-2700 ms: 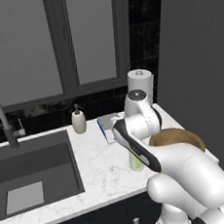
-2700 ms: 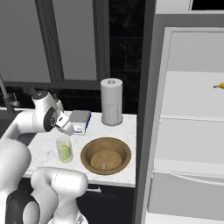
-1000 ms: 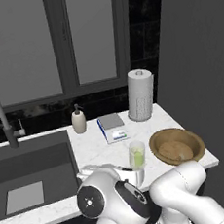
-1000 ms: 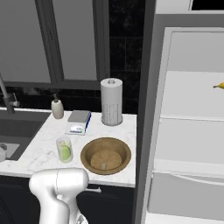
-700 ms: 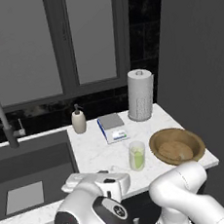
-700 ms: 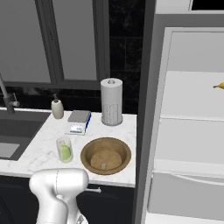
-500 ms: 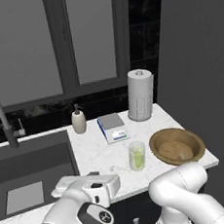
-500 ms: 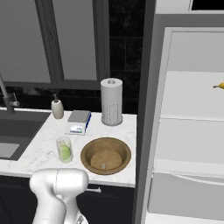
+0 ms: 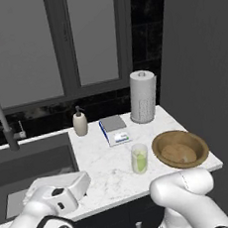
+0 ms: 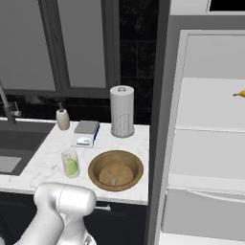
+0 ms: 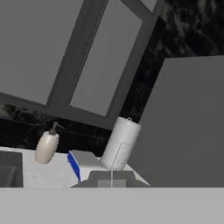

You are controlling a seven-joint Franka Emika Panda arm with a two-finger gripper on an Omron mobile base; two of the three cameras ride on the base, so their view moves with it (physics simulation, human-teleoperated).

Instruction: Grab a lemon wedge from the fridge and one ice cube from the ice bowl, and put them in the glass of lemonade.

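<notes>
Since a moment ago the arm has swung further down and to the left, so its white body now lies low over the sink [image 9: 37, 166] at the near left of the counter [image 9: 104, 172], clear of the glass of lemonade [image 9: 139, 158]. The gripper [image 11: 111, 178] has its fingers closed together on nothing. The glass, with a yellow-green lemon wedge [image 10: 71, 166] inside, stands just left of the ice bowl [image 10: 116, 170], and the fridge [image 10: 206, 143] stands open at the right with a banana [image 10: 239, 94] on its shelf; none of these has moved.
</notes>
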